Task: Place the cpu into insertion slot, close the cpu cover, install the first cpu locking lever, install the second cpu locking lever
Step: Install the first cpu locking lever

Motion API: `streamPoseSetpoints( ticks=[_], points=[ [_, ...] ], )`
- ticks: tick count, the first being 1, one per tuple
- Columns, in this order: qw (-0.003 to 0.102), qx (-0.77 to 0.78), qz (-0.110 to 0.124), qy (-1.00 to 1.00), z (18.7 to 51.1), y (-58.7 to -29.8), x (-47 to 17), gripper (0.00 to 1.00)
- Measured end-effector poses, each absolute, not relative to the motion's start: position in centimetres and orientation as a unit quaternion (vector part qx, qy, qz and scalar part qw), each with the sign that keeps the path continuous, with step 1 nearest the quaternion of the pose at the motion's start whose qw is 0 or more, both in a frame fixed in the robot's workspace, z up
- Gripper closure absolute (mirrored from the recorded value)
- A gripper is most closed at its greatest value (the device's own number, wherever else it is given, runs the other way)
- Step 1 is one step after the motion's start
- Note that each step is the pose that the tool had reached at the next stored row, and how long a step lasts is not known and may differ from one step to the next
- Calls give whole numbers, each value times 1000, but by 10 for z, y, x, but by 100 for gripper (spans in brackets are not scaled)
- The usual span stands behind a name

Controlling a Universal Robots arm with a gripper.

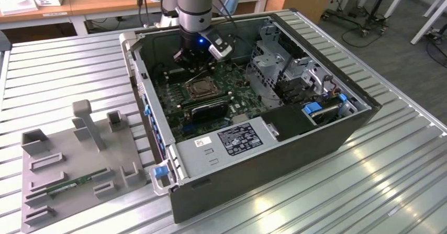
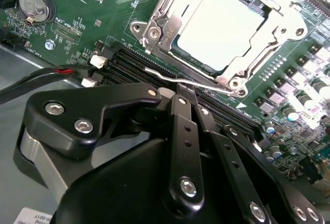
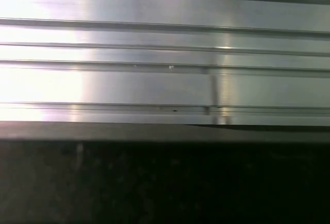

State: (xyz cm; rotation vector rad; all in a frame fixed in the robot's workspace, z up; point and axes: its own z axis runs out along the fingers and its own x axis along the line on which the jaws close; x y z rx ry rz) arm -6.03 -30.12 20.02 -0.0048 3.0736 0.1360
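The cpu [image 2: 221,25] lies flat in the insertion slot [image 1: 199,88], its dull silver face up. The cpu cover [image 2: 169,12] is down over it, and the chip shows through the cover's window. A thin wire locking lever [image 2: 170,75] runs along the socket's side nearest my gripper. My gripper [image 2: 186,92] is shut, its black fingers [image 2: 180,126] side by side with the tips right at this lever; whether they touch it is unclear. In the exterior view the gripper [image 1: 194,66] hangs inside the open computer case [image 1: 279,160], just behind the socket.
Black memory slots [image 2: 124,61] and a coin battery [image 2: 33,4] sit close to the socket. The grey drive cage [image 1: 269,66] and power supply [image 1: 237,137] crowd the case. A grey fixture tray [image 1: 77,160] holding a memory stick [image 1: 70,184] lies at the exterior view's left on the slatted metal table [image 3: 154,43].
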Motion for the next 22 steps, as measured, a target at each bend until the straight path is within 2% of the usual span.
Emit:
streamPoseSetpoints(
  ticks=[13,22],
  points=[
    [33,-2,44,998,214,-301,-62,89],
    [43,-2,45,998,215,-301,-78,89]
  ],
)
